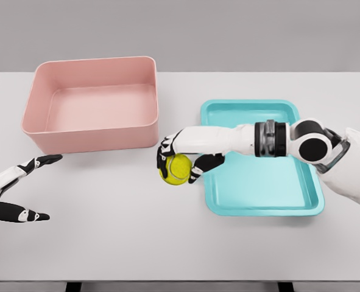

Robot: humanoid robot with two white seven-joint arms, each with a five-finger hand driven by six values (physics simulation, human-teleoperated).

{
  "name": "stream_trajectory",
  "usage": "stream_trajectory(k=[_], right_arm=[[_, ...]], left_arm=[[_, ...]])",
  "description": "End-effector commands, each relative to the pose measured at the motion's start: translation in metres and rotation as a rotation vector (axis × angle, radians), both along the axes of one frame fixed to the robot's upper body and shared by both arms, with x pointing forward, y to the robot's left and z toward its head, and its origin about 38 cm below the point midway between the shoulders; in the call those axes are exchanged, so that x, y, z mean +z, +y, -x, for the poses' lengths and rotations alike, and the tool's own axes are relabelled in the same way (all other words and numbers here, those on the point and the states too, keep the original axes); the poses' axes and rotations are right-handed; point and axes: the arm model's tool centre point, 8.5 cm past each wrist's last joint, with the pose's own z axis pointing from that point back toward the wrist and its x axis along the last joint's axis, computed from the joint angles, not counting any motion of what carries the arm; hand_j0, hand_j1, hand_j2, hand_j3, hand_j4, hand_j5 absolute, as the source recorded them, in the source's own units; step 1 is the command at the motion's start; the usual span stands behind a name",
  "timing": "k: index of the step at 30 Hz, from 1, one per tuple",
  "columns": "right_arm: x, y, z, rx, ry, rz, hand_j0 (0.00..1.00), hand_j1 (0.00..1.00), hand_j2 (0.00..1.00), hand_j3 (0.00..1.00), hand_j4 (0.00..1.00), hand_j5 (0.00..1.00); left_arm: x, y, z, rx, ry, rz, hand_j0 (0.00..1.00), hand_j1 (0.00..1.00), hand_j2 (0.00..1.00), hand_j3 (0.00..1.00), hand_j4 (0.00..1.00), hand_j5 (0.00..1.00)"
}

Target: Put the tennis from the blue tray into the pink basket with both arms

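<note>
A yellow-green tennis ball (176,169) is held by my right hand (181,159), whose fingers curl around it just left of the blue tray (262,204). The ball hangs over the white table, between the tray and the pink basket (91,137). The basket stands at the back left, with nothing visible inside. My left hand (28,187) rests low at the left edge, fingers spread, holding nothing, well apart from the ball.
The white table (119,237) stretches wide in front of the basket and tray. The right forearm (259,139) reaches across the tray's upper half. The tray holds no other object.
</note>
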Motion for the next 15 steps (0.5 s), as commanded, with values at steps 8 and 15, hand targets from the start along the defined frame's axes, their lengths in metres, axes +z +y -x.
stream_trajectory(k=[8,15], right_arm=[[-0.041,0.077,0.006,0.053,0.021,0.065,0.44,0.44,0.44,0.44,0.44,0.44],[-0.061,0.083,-0.001,0.033,0.013,0.118,1.0,1.0,1.0,1.0,1.0,1.0]], left_arm=[[0.001,0.0,0.0,0.002,0.001,0.003,1.0,1.0,1.0,1.0,1.0,1.0],[0.001,0.0,0.0,0.002,0.001,0.003,1.0,1.0,1.0,1.0,1.0,1.0]])
